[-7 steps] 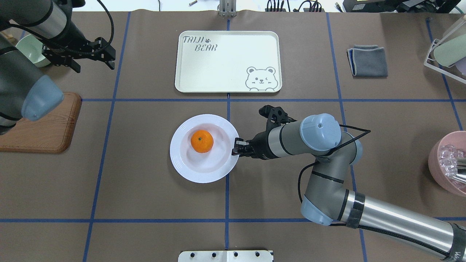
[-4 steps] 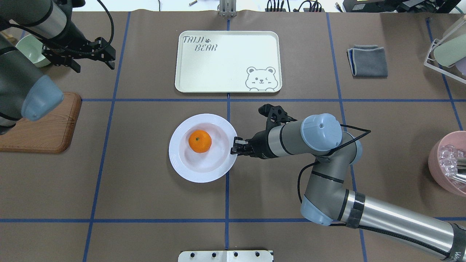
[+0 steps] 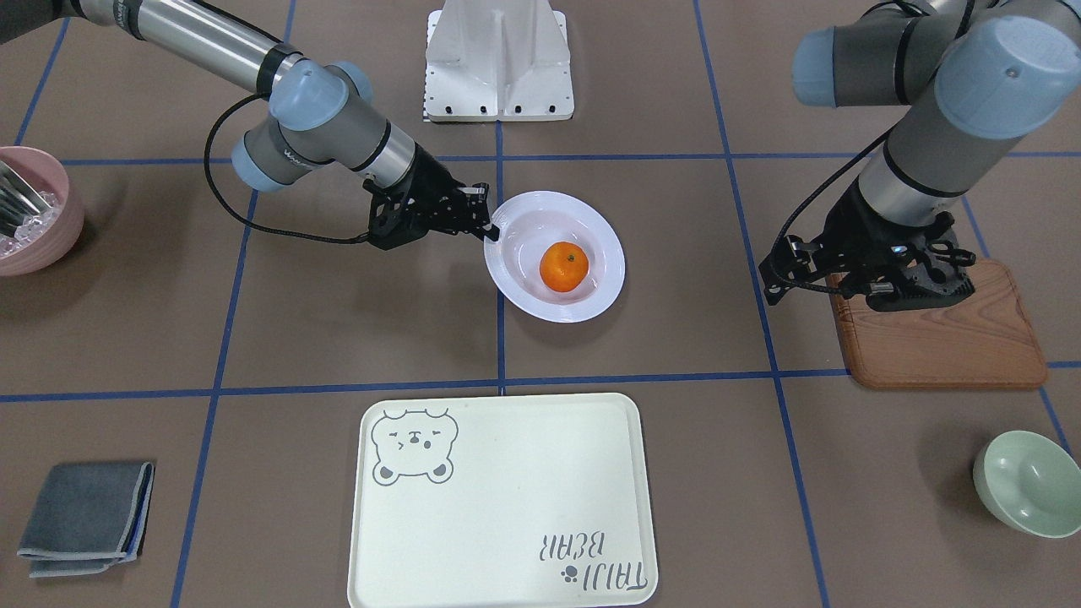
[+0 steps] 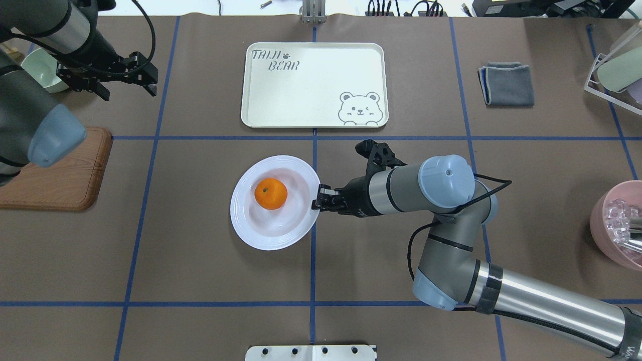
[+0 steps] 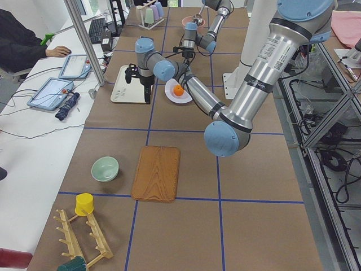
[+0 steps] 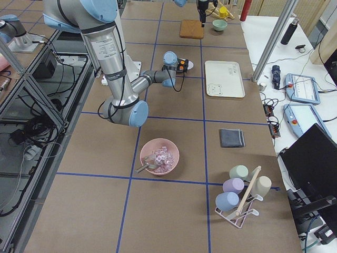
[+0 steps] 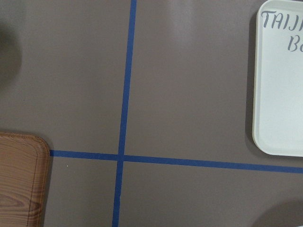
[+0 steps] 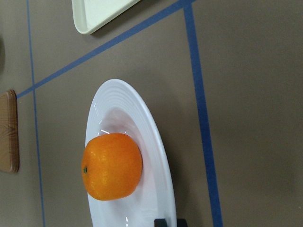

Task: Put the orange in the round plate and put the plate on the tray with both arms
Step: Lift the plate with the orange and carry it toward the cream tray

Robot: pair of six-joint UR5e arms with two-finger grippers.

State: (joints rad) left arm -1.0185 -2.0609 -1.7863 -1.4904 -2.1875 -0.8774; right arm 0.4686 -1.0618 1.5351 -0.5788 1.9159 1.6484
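Observation:
The orange (image 4: 271,193) lies in the well of the round plate (image 4: 261,230), left of its middle; both also show in the front view, orange (image 3: 564,267) and plate (image 3: 524,295). My right gripper (image 4: 319,198) is shut on the plate's right rim, and one fingertip (image 8: 165,221) shows on that rim. The plate looks slightly tilted, held just above the table. The tray (image 4: 311,90) sits bare beyond the plate. My left gripper (image 4: 129,91) hovers open and holds nothing at the far left, beside the tray.
A brown wooden board (image 4: 60,170) lies at the left edge with a pale green bowl (image 4: 42,67) behind it. A folded grey cloth (image 4: 506,84) is right of the tray. A pink bowl (image 4: 617,225) and a cup rack (image 4: 617,65) stand at the right edge.
My right gripper has moved left and a little toward the tray, carrying the plate with it. The orange has shifted left with the plate. The left arm has barely moved.

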